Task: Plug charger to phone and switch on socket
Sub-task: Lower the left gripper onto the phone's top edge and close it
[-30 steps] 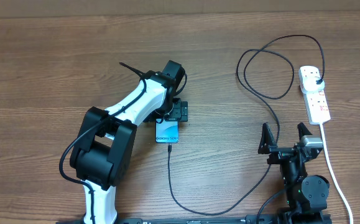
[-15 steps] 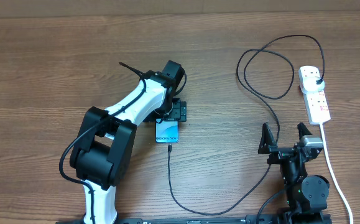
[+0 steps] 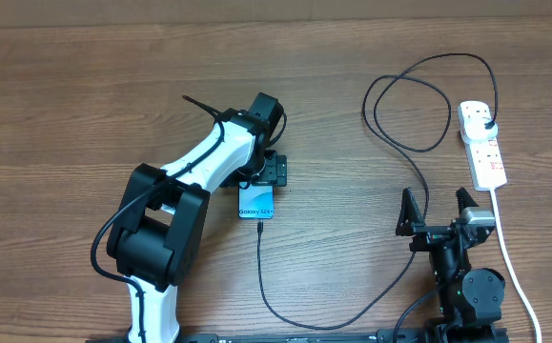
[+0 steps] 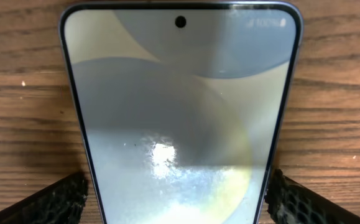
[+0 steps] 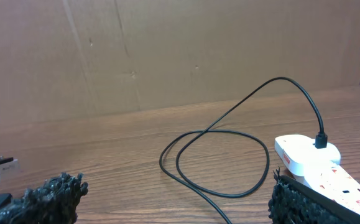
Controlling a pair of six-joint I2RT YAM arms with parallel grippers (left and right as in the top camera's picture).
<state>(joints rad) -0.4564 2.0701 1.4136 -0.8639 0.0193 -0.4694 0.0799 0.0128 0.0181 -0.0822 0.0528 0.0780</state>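
The phone [image 3: 257, 203] lies flat on the wooden table, its blue-teal screen lit. My left gripper [image 3: 266, 179] is over its far end; in the left wrist view the phone [image 4: 180, 93] fills the frame and both fingers of the left gripper [image 4: 178, 190] are just outside its side edges, starting to close. The black charger cable [image 3: 260, 276] has its connector tip at the phone's near end [image 3: 258, 227]. It loops round to the black plug [image 3: 486, 123], which sits in the white socket strip [image 3: 485, 152]. My right gripper [image 3: 438, 211] is open and empty, left of the strip.
The strip's thick white cord [image 3: 512, 262] runs down the right side past the right arm. The cable lies in a loose loop [image 5: 217, 155] ahead of the right gripper [image 5: 176, 199], with the socket strip [image 5: 304, 155] to its right. A cardboard wall [image 5: 167, 50] stands behind the table.
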